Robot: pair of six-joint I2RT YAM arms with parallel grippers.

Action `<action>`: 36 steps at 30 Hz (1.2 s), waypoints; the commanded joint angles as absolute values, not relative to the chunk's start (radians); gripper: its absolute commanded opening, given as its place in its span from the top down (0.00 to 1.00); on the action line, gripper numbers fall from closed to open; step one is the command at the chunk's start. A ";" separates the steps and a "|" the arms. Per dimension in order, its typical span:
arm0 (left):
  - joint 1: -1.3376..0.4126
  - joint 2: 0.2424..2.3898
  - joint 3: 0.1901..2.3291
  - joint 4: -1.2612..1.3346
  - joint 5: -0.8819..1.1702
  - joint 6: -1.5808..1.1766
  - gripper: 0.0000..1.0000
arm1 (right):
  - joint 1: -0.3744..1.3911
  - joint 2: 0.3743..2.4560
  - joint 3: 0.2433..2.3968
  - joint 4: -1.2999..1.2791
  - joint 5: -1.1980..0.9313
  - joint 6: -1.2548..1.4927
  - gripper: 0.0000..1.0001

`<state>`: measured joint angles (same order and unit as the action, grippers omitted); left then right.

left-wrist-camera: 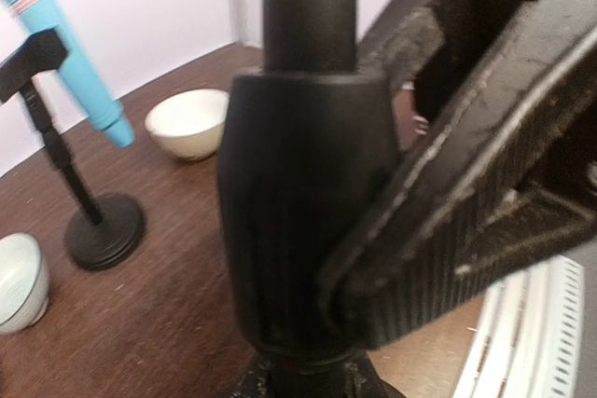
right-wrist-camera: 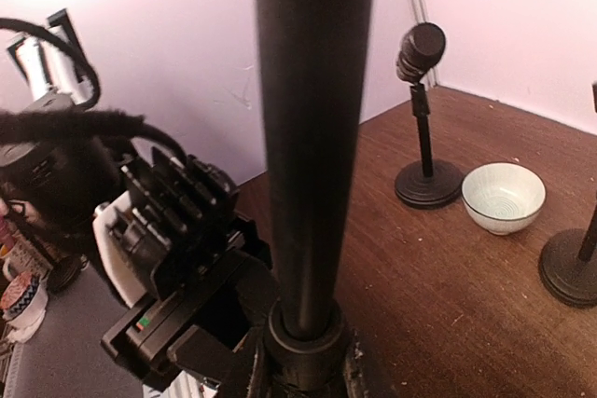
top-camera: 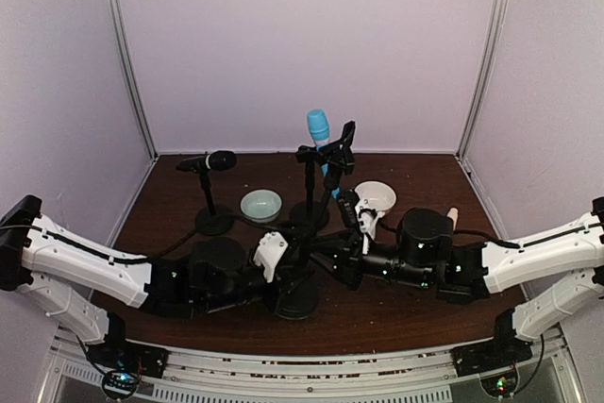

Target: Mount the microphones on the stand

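Observation:
The near stand (top-camera: 297, 297) has a black pole (right-wrist-camera: 312, 137) and a thick collar (left-wrist-camera: 298, 212). Its top clip (top-camera: 342, 148) is empty. My left gripper (top-camera: 283, 254) is shut on the pole just below the collar from the left. My right gripper (top-camera: 332, 257) meets the same stand from the right, one ribbed finger (left-wrist-camera: 448, 230) pressed against the collar. The light blue microphone (top-camera: 318, 127) sits clipped in the middle stand (top-camera: 309, 214). On the left stand (top-camera: 214, 222) sits the black microphone (top-camera: 215, 160). The cream-beige microphone (top-camera: 452, 216) lies on the table behind my right arm.
A pale green bowl (top-camera: 260, 203) sits between the two far stands, and a white bowl (top-camera: 375, 196) is just right of the middle stand. Purple walls close in the wooden table (top-camera: 170, 186) at the back and sides.

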<state>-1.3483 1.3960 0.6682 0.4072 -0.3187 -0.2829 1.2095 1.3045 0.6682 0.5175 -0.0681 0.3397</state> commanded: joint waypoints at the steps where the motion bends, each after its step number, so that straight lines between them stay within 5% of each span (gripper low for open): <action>1: -1.348 1.310 0.700 0.507 0.034 -0.220 1.00 | 1.200 1.225 0.635 0.580 -0.286 0.155 1.00; 10: -1.301 1.236 0.758 0.409 0.286 -0.209 1.00 | 1.145 1.125 0.618 0.486 -0.343 0.105 0.96; 15: -1.300 1.228 0.773 0.424 0.307 -0.203 1.00 | 1.080 1.086 0.570 0.529 -0.325 0.192 0.64; 20: -1.289 1.232 0.729 0.483 0.189 -0.240 1.00 | 1.071 1.065 0.571 0.468 -0.305 0.184 0.53; 36: -1.281 1.369 0.692 0.520 0.080 -0.277 1.00 | 1.072 0.969 0.740 0.294 -0.247 0.196 0.43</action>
